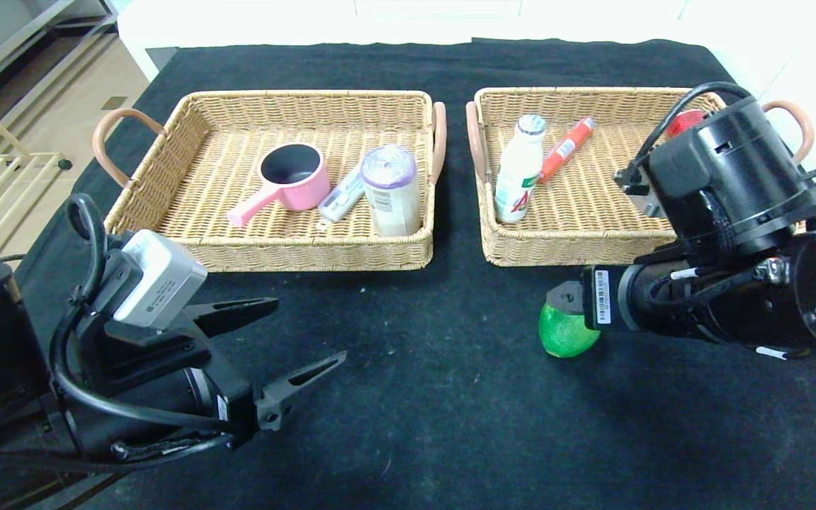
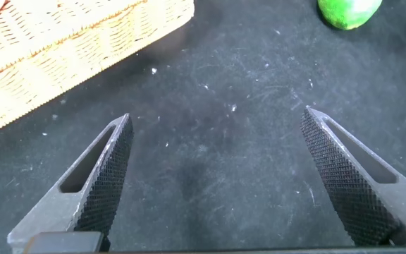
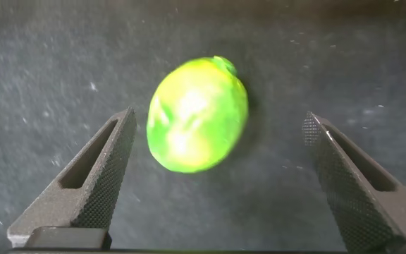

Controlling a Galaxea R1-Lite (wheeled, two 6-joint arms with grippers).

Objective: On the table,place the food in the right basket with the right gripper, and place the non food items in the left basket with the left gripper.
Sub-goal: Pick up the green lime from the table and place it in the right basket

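Note:
A green, lime-like fruit lies on the black table in front of the right basket. My right gripper hovers over it, open, with the fruit between the spread fingers and closer to one of them, touching neither. In the head view the right arm hides those fingers. My left gripper is open and empty over bare cloth near the table's front left. The left wrist view shows it with the fruit far off. The left basket holds a pink pot, a purple-lidded jar and a small grey item.
The right basket holds a white bottle and a red tube; a red object shows behind my right arm. A corner of the left basket appears in the left wrist view. Bare black cloth lies between the grippers.

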